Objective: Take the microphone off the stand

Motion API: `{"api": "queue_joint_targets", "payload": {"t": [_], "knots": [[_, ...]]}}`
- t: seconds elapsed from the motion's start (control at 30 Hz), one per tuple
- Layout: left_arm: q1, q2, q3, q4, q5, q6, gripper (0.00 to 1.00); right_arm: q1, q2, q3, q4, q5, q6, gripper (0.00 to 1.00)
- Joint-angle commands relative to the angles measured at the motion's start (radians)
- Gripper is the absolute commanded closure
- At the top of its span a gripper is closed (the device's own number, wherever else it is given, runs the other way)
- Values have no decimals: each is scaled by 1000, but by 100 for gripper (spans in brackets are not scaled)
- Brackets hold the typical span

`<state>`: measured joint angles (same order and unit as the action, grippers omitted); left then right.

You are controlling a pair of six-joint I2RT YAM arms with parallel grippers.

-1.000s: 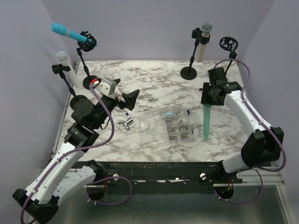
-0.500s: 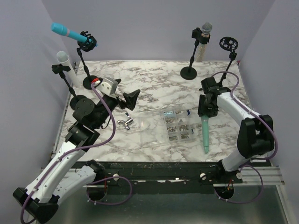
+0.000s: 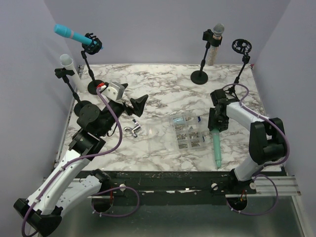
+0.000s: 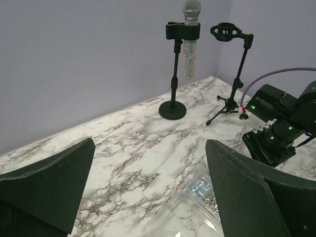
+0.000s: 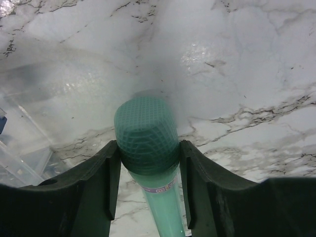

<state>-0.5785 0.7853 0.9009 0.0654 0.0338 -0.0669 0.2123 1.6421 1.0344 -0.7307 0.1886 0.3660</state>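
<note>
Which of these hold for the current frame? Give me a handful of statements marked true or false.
1. The right jaws are shut on the green microphone. True.
2. The left jaws hold the blue microphone. False: they are open and empty, and the blue microphone is up at the back left, away from them.
3. The far-right stand holds no microphone. True.
4. The green microphone lies inside the clear box. False: it hangs head-up from the right jaws, beside the clear box.
</note>
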Motion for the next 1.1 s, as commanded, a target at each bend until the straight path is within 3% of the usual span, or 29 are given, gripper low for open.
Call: {"api": "queue_joint_targets", "payload": {"t": [0.0,0.47,0.63,0.7,0.8,0.9,1.07], "knots": [[-5,-4,-7,15,-20,16,1,5,11,-17,52,-26,9,95],[-7,-15,-15,24,-26,21,2,5,16,-33,86,-26,6,56],[-7,-15,-16,24,-26,22,1,6,4,-15,78,-28,3,46],[-7,-12,-16,24,-26,21,2,6,-6,-3,72,-25,2,39],[-8,-10,-14,23,-26,18,1,6,-20,26,54,-20,-1,20],[-9,-11,-14,22,-26,17,2,5,-41,70,27,-4,0,10],[-10,-14,-12,23,-26,13,1,6,-92,207,-27,56,1,9]]}}
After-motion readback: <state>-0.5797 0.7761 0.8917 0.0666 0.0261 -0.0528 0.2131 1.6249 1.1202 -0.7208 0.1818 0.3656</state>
